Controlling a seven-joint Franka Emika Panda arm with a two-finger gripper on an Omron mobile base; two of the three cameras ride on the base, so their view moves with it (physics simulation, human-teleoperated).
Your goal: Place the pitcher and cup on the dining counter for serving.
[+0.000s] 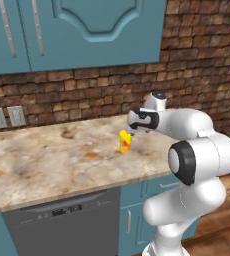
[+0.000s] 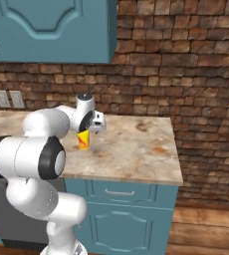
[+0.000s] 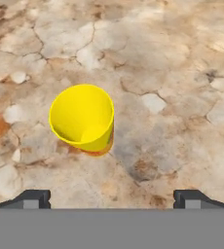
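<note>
Yellow-orange cup (image 3: 83, 119) with a seemingly red mark; beige-brown marbled counter (image 3: 172, 73); blue cabinets (image 1: 82, 30).

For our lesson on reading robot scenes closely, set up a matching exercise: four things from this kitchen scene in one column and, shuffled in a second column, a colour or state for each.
Column one:
1. cup
2. gripper
3. counter
4. wall cabinets

Column two:
A. teal-blue, hung above the brick wall
B. open, above the cup
C. yellow-orange, upright and empty
D. beige marbled stone

Pairs: 1-C, 2-B, 3-D, 4-A
</note>
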